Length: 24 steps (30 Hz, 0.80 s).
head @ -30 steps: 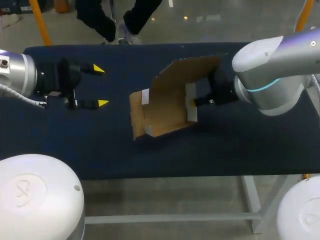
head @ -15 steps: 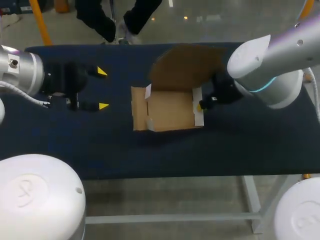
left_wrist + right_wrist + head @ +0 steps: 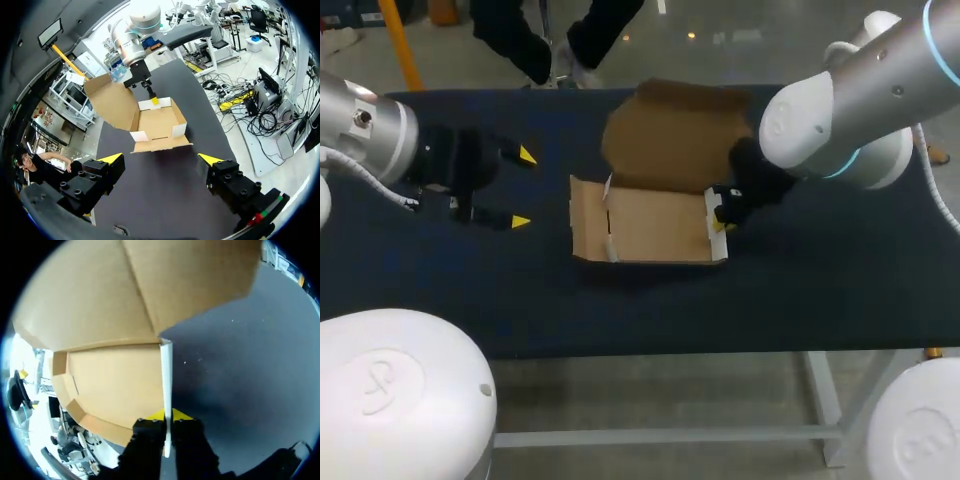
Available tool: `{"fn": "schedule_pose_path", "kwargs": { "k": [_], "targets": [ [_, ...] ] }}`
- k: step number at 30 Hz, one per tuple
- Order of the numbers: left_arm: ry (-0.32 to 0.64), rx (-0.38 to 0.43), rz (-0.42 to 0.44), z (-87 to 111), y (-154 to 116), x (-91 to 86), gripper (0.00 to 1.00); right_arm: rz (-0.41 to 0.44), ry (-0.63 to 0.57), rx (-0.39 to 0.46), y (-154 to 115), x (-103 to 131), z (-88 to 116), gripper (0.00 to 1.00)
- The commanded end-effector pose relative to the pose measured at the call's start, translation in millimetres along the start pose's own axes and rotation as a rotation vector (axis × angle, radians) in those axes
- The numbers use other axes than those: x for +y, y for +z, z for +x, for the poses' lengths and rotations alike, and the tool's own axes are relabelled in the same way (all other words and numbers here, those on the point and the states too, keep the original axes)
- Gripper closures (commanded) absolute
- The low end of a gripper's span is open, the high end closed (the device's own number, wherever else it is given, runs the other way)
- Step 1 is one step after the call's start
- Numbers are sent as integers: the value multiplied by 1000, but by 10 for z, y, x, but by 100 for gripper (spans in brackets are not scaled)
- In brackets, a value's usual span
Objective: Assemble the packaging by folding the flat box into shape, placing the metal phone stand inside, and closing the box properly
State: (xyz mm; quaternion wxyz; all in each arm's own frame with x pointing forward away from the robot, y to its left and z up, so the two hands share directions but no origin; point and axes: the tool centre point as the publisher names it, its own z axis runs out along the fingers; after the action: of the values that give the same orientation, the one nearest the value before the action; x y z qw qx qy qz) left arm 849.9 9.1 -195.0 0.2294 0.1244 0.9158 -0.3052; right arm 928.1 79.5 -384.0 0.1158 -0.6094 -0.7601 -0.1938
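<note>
Dark table bears box (lid up); right jaws pinch its wall; left jaws wide.

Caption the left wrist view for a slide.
Open left pincer faces the cardboard box, lid raised, on the dark table, while the right pincer pinches the box's far wall.

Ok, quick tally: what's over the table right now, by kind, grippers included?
cardboard box: 1, lid flap open
grippers: 2, the left gripper open and clear of the box, the right gripper shut on the box's side wall
Total: 3
</note>
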Motion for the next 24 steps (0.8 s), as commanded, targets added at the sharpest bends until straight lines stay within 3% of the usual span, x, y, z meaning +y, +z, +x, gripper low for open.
{"fn": "schedule_pose_path", "kwargs": {
  "k": [1, 11, 17, 24],
  "targets": [
    [-2, 34, -5, -50, -3, -3, 0, 105, 0, -67, -35, 30, 44, 100],
    [-2, 34, -5, -50, -3, -3, 0, 105, 0, -67, -35, 30, 44, 100],
    [-70, 94, -7, -85, 106, 158, 0, 84, 25, -73, 30, 25, 120, 100],
    [-81, 138, -12, -109, 221, 284, 0, 95, 95, -111, 78, -38, 152, 100]
  ]
}}
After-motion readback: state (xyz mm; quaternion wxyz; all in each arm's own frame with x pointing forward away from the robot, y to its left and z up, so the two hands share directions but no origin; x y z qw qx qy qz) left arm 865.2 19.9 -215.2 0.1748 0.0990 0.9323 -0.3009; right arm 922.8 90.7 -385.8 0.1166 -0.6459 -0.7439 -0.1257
